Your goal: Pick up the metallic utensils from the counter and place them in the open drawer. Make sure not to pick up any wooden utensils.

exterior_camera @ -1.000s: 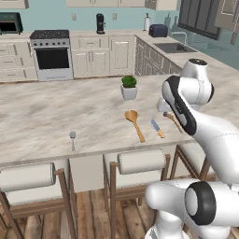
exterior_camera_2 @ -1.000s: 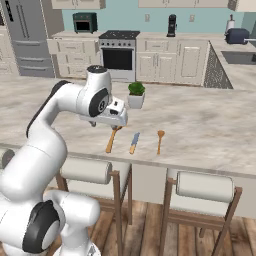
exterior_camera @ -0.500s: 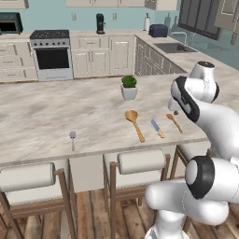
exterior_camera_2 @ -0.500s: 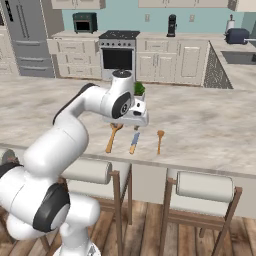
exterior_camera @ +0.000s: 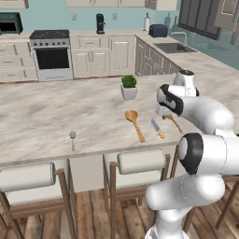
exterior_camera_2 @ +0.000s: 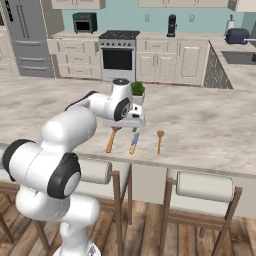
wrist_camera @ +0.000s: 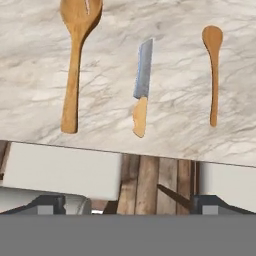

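Nothing stowed yet: knife (wrist_camera: 142, 90) centre frame, metal spoon (exterior_camera: 72, 137) lower left on counter (exterior_camera: 56, 116); my gripper (wrist_camera: 125, 202) jaws spread, empty

- The counter (exterior_camera: 42, 116) carries all the utensils, with the potted plant (exterior_camera: 129, 87) standing on it as the landmark.
- In the left base view, the large wooden spoon (exterior_camera: 134, 123) lies in front of the plant, toward the counter's near edge.
- The knife (exterior_camera: 157, 128) lies just right of that spoon, apart from it, blade pointing toward the plant's side.
- A smaller wooden spoon (exterior_camera: 174, 123) lies right of the knife, partly behind the arm.
- The metal spoon (exterior_camera: 72, 138) lies well to the left of the plant, near the front edge.
- Two stools (exterior_camera: 140, 161) stand below the near edge, in front of the plant.
- The gripper (exterior_camera_2: 131, 119) hangs just in front of the plant, above the knife.
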